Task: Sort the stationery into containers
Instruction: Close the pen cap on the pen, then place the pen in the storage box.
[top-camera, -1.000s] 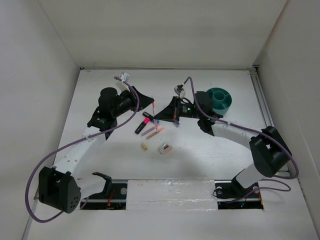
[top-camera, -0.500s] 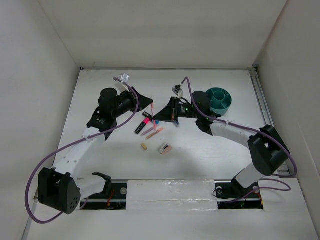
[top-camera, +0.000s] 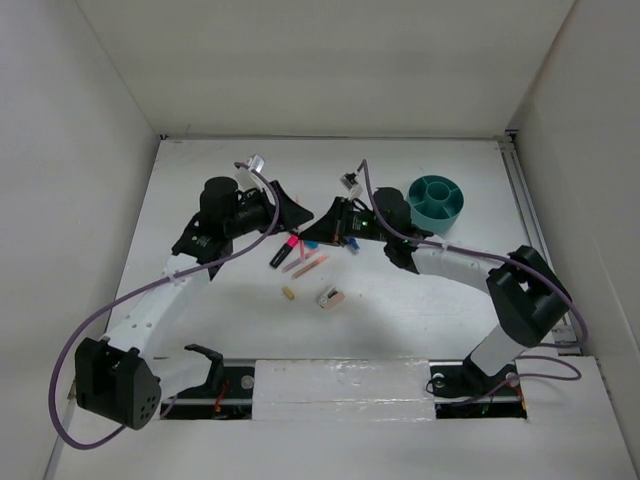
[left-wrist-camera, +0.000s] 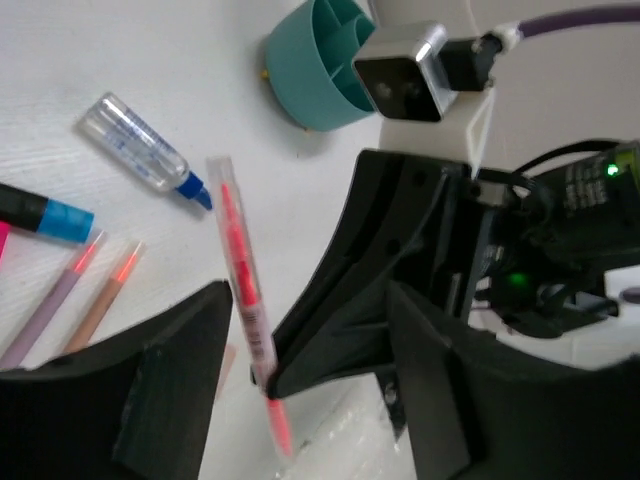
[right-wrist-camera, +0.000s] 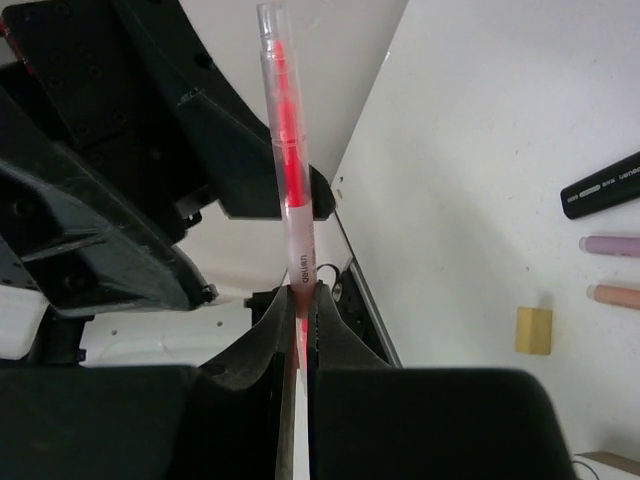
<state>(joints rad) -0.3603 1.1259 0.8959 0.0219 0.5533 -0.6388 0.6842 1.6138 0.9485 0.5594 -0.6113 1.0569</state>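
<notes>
Right hand (right-wrist-camera: 298, 300) is clamped on a thin pink pen (right-wrist-camera: 287, 150). Left hand (left-wrist-camera: 305, 315) is spread apart just beside it.

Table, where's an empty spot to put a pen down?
Bare table lies between the silver-pink oval piece and the arm bases, and along the back wall behind the teal bowl. Crowded mid-table: the left gripper and right gripper meet beside the black marker.

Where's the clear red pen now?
Top view, centre: the pen is clamped in the right gripper, between the left gripper and the teal bowl.
</notes>
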